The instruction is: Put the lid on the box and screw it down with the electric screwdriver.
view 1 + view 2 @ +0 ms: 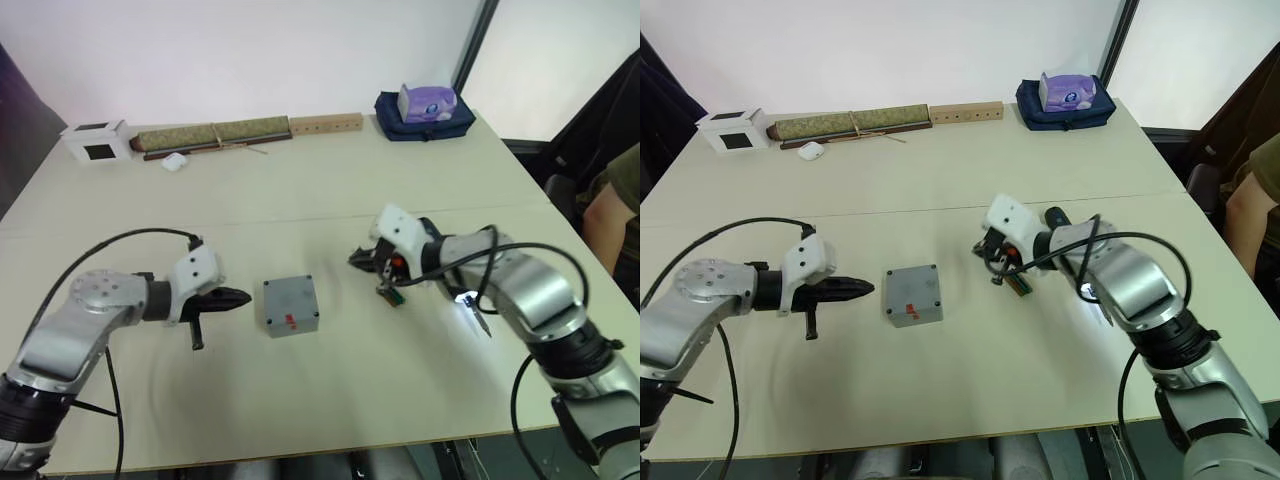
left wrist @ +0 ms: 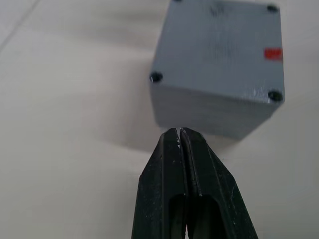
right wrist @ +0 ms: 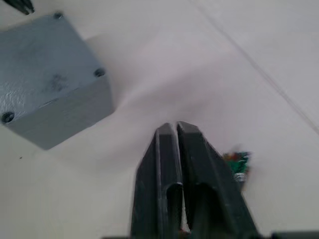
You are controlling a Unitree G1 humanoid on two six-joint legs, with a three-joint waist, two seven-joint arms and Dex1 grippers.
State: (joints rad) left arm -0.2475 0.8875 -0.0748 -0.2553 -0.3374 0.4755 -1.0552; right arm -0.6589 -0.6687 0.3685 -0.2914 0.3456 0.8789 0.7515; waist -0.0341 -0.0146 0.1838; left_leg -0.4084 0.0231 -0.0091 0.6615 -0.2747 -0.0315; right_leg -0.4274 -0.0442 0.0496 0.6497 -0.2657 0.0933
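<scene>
The grey lid (image 1: 289, 302) sits on the grey box (image 2: 209, 112), closing it, with a dark screw head at each corner and a red mark on top. My left gripper (image 1: 240, 297) is shut and empty, its tip just left of the box. My right gripper (image 1: 358, 260) is shut and empty, a short way right of the box. The electric screwdriver (image 1: 474, 306) lies under my right forearm. Its lit white tip and thin bit show, and so does the black end of its handle.
A small green circuit board (image 1: 393, 294) lies just below my right gripper. Along the far edge stand a white cube (image 1: 97, 141), a long green bar (image 1: 215, 133), a wooden block (image 1: 325, 124) and a blue bag (image 1: 425, 110). A person's arm (image 1: 610, 205) is at the right.
</scene>
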